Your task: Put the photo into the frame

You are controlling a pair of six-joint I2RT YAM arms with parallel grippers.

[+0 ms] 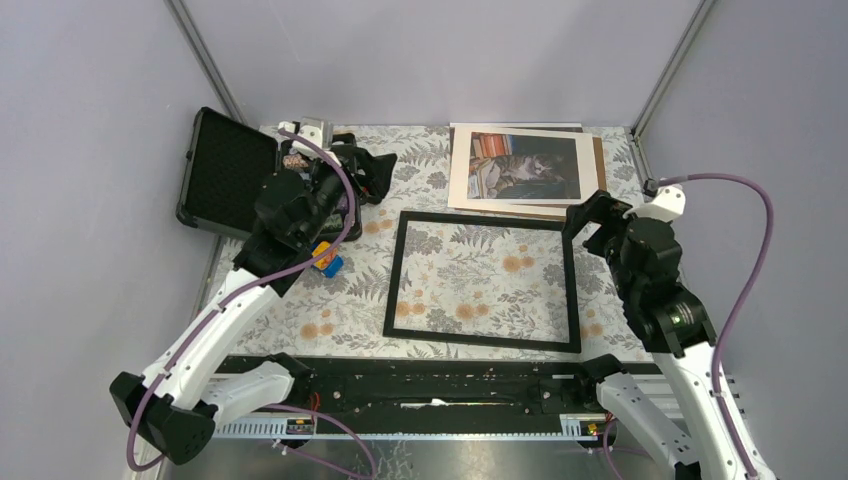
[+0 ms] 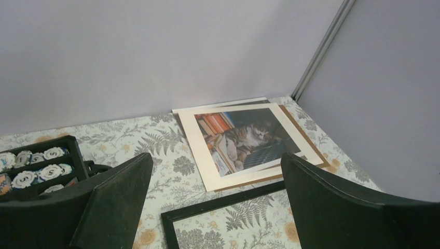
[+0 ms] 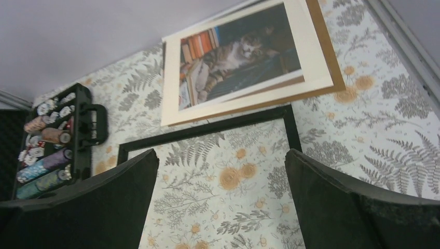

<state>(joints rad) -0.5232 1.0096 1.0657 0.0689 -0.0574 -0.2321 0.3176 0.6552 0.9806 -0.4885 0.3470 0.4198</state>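
At the far left of the table, a black hard case with dark foam lining (image 1: 228,170) sits against the wall. Beside it is a black tray of rolled-up patterned cloths (image 2: 32,170). Next comes the left gripper (image 1: 377,177), above the fern-and-flower patterned tablecloth (image 1: 440,160). Its jaws are spread wide with nothing between them. Under that arm lies a small blue and orange object (image 1: 327,262), too small to identify.

Around the middle, a thin black rectangular picture frame (image 1: 393,285) lies flat, and the patterned cloth shows through its opening. Just beyond its far rail, right of centre by the back wall, lies a large rectangular photo of a grey tabby cat among colourful books (image 1: 527,166). It faces up on a cream mat border (image 1: 462,172), which rests on a plain brown backing board (image 1: 598,165). Whether this stack touches the picture frame I cannot tell.

Over the frame's far right corner, the right gripper (image 1: 593,222) hangs with its jaws wide apart, grasping nothing.
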